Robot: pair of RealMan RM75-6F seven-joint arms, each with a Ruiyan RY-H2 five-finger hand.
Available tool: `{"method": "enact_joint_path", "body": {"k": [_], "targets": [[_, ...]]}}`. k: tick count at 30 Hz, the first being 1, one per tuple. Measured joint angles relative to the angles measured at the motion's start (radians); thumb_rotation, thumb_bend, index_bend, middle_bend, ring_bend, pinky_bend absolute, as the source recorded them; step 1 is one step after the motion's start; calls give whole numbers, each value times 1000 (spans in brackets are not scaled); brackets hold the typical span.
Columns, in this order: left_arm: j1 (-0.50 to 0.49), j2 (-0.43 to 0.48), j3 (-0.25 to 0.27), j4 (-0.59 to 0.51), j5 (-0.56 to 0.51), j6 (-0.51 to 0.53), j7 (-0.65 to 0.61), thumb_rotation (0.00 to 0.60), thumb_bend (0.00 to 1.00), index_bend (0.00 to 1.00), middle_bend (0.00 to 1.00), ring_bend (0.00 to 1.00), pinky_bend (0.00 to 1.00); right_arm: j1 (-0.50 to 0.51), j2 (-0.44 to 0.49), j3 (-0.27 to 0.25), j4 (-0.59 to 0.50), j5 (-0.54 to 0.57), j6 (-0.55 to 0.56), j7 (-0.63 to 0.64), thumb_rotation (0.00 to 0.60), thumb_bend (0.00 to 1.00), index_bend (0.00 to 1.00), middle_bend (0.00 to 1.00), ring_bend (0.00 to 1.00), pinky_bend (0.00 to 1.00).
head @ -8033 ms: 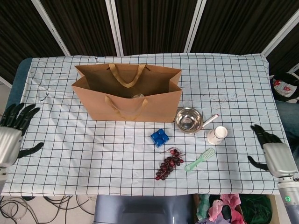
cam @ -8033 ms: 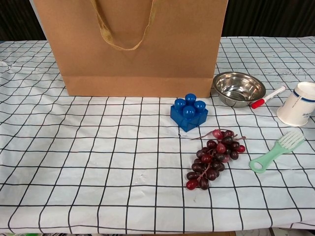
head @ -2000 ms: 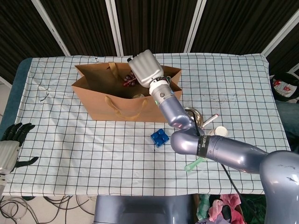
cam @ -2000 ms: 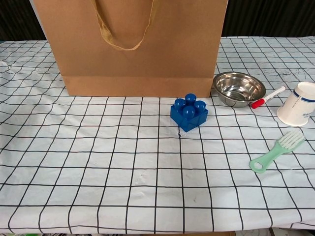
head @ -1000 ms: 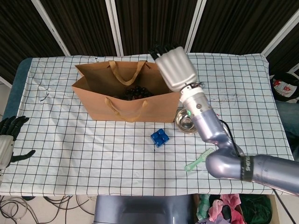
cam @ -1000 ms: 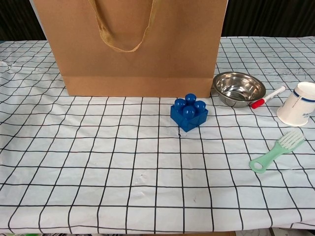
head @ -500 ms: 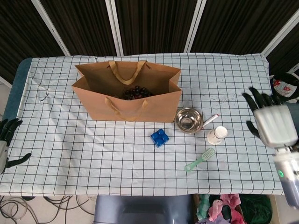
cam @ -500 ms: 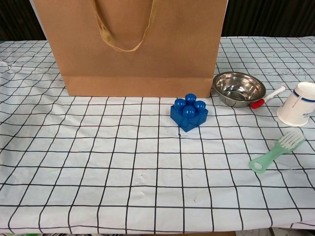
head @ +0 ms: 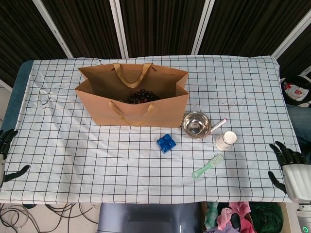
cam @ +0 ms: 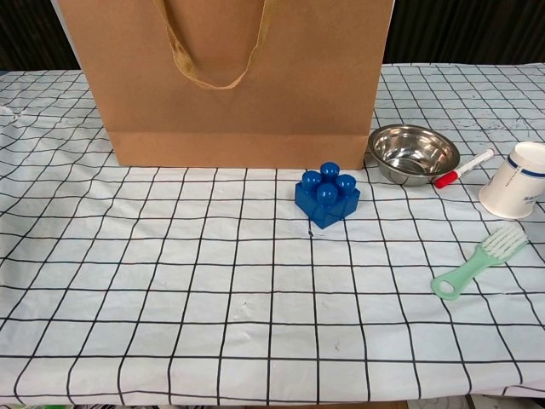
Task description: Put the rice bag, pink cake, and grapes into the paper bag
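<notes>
Compared with half a second ago, the right hand [head: 291, 170] has dropped from beside the table's right edge to the lower right corner of the head view, and the left hand [head: 6, 155] has slid further out at the lower left edge. Eight seconds ago the bunch of dark red grapes [head: 141, 95] lay on the checked white tablecloth [head: 97, 160] near the green plastic brush [head: 207, 166]; now it sits inside the open brown paper bag [head: 132, 104], well apart from both hands. Each hand holds nothing, fingers spread. The bag stands upright at the middle back of the table. In front of it lie a blue toy brick [cam: 326, 194], a round steel bowl [cam: 414, 152], a red-tipped white marker [cam: 464, 168] and a white paper cup [cam: 513, 180].
</notes>
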Motion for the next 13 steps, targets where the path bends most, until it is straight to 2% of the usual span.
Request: {"method": "enact_joint_path", "body": {"k": [5, 13], "targets": [[-1, 1, 15, -27, 1, -26, 13, 600, 91, 76, 76, 0, 27, -22, -39, 27, 65, 27, -34, 9, 600, 235, 135, 99, 195, 249], [2, 13, 27, -52, 2, -44, 26, 600, 91, 76, 76, 0, 27, -19, -153, 95, 217, 34, -96, 0, 600, 235, 135, 93, 195, 249]]}}
